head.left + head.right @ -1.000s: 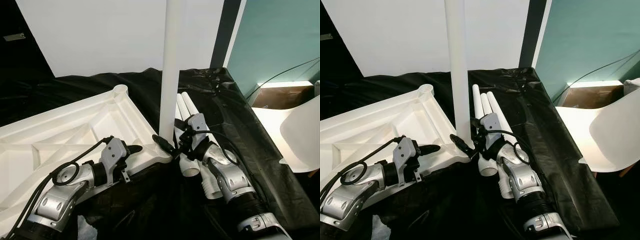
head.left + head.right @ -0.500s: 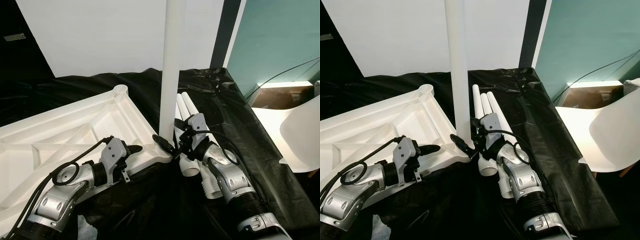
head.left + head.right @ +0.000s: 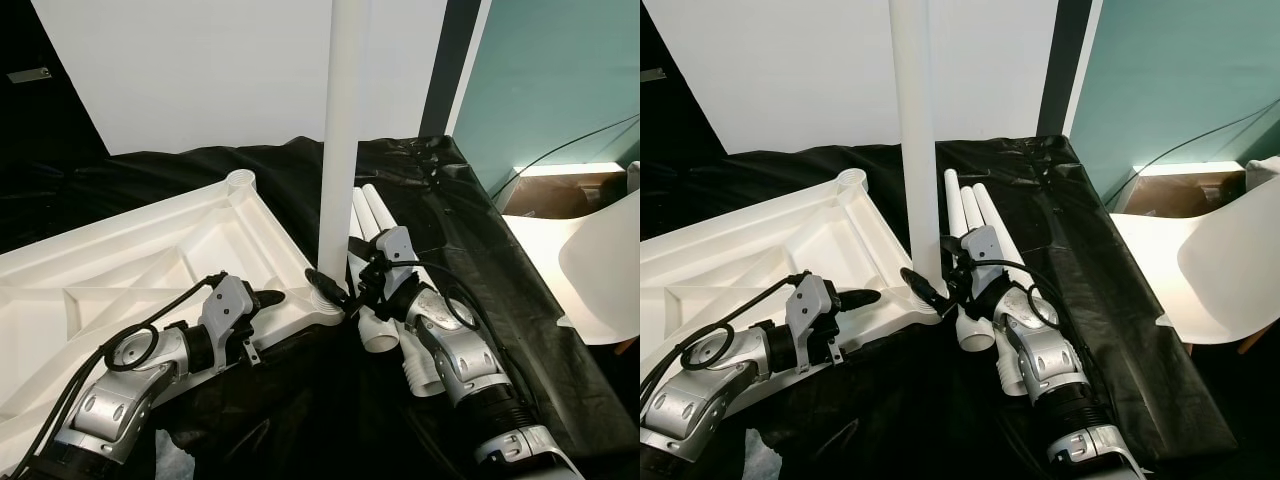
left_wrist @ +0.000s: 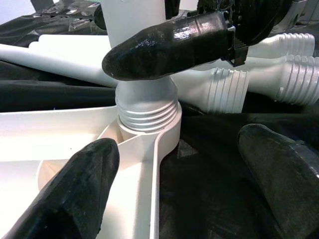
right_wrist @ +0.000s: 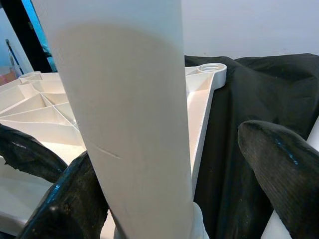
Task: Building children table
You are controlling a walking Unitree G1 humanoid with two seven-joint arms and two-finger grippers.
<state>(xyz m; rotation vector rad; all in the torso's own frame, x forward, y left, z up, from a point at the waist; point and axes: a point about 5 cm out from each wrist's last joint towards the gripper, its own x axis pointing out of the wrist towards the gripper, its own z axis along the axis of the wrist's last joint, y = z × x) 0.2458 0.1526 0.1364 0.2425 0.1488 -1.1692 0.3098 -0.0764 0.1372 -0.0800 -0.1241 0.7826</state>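
From the head cameras: the white tabletop (image 3: 130,270) lies upside down on the black sheet (image 3: 500,290), and one leg (image 3: 340,150) stands upright in the near corner socket, so I'd call that roughly one of four in. Three spare legs (image 3: 975,215) lie side by side just beyond the right gripper (image 3: 335,290), whose fingers are spread around the base of the upright leg. The far corner socket (image 3: 241,180) has no leg yet. The left gripper (image 3: 270,297) is held open over the tabletop edge by the near corner. Left wrist cam: its fingers (image 4: 65,196) are spread, one over the tabletop's rim, and the leg's thread (image 4: 147,117) isn't fully seated, some ridges showing above the socket. Right wrist cam: the leg sits between its open fingers (image 5: 279,169); whether they touch it I can't tell.
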